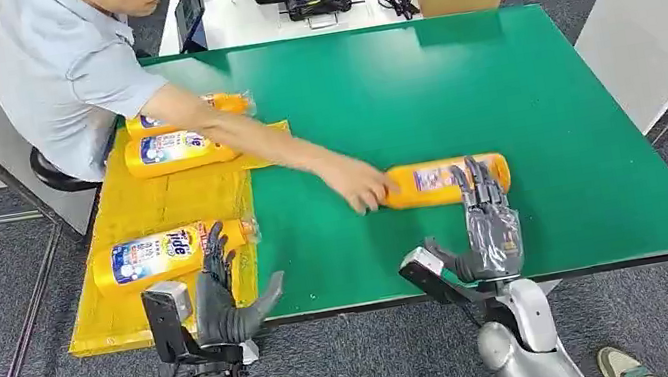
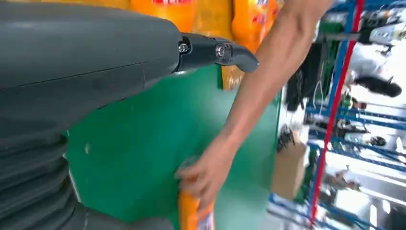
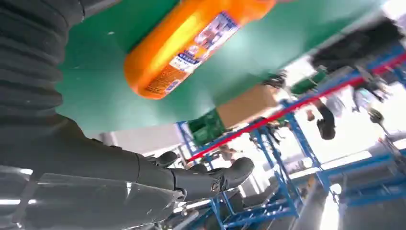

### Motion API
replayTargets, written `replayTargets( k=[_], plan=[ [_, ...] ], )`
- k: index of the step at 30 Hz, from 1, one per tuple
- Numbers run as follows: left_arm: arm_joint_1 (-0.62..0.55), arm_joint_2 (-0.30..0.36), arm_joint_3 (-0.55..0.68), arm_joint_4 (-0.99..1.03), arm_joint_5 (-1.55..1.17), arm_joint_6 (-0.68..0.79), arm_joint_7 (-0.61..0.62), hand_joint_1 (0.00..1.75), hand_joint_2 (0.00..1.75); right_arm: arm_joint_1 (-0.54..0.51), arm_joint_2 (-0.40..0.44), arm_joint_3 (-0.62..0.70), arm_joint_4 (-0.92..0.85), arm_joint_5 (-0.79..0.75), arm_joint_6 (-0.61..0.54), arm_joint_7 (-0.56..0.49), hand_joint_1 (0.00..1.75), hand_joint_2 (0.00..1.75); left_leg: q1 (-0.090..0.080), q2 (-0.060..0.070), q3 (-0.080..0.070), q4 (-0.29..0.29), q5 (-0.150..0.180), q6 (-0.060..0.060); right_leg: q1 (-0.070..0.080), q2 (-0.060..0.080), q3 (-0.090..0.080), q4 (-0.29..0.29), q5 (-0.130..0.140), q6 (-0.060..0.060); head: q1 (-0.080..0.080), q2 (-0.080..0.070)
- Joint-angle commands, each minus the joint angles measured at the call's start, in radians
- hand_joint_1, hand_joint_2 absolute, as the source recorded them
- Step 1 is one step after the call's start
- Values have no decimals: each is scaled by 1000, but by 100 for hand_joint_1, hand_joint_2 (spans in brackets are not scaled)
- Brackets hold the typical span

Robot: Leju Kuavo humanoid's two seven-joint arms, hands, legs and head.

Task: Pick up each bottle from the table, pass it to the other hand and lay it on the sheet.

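Right hand [image 1: 490, 229] open beside bottle [image 1: 446, 180]

Person's hand [image 1: 357, 186] hides the lone bottle's [image 1: 445, 180] cap end

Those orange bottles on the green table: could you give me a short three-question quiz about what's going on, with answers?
1. How many bottles lie on the yellow sheet?
2. True or false: the right hand is gripping the bottle on the green table.
3. Who touches that bottle: A) a person's hand, B) the left hand, C) nobody?

Key: 1. Three. 2. False; its fingers are spread just short of the bottle, holding nothing. 3. A.
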Motion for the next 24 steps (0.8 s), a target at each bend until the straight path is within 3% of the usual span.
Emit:
replayTargets(
  k=[1, 8, 11, 20, 24],
  plan=[
    [7, 30, -4, -4, -44, 28, 23, 0, 175, -133, -72, 62, 278, 35, 108, 92, 0, 175, 2, 3, 4, -1, 0, -3, 2, 2, 4, -2, 1, -4, 0, 0],
    [8, 27, -16, -3, -97, 72, 43, 0, 175, -144, -78, 46, 267, 19, 174, 119, 0, 175, 2, 2, 2, 0, -1, -2, 2, 2, 2, -1, 0, -3, 0, 0],
    [1, 32, -24, 7, -112, 69, 58, 0, 175, -140, -73, 20, 275, -73, 224, 70, 0, 175, 2, 4, 4, 0, -1, -4, 2, 3, 3, -1, 0, -5, 0, 0],
    [4, 30, -30, -7, -139, 74, 56, 0, 175, -156, -87, 52, 274, 11, 170, 95, 0, 175, 2, 3, 3, 0, -1, -3, 2, 3, 2, -1, 0, -4, 0, 0],
    [7, 33, -34, -11, -175, 87, 48, 0, 175, -124, -69, 27, 175, -130, 230, 0, 0, 175, 2, 3, 2, 0, -1, -3, 2, 3, 1, 0, 0, -4, 0, 0]
  ],
)
